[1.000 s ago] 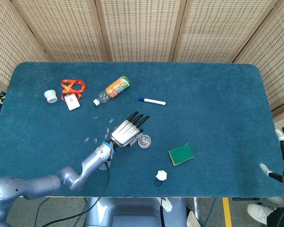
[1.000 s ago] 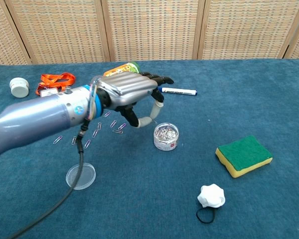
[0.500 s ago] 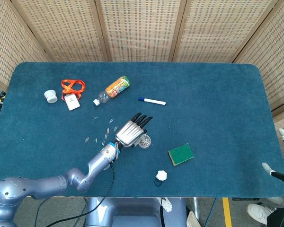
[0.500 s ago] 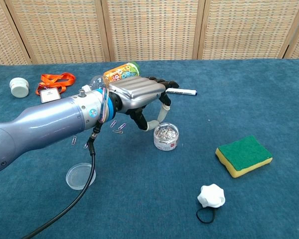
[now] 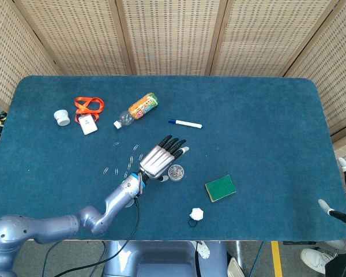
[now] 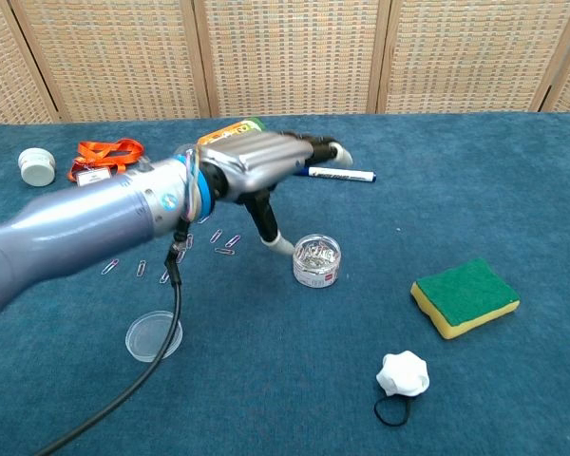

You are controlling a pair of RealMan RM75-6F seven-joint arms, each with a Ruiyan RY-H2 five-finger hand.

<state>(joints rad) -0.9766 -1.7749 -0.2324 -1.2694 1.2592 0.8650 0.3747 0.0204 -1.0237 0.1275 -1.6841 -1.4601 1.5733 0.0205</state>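
Since the earlier frame your left hand (image 6: 256,163) has lifted its fingers off the small tin of paper clips (image 6: 316,260); a moment ago they curved down over its rim, and now they stretch forward and spread behind it, holding nothing, with only the thumb pointing down just beside the tin's left side. I cannot tell whether the thumb tip touches the tin. The tin stands open, a little toward the front edge from the middle of the table (image 5: 259,104), and has not shifted. Its clear lid (image 6: 153,334) lies flat nearer the front edge, to the left under your forearm. Loose paper clips (image 6: 226,241) are scattered on the cloth just left of the tin. A green sponge (image 6: 465,295) lies right of the tin, with a white crumpled wad (image 6: 403,372) near the front edge. Your right hand (image 5: 345,196) hangs off the table's right front corner, fingers apart and empty
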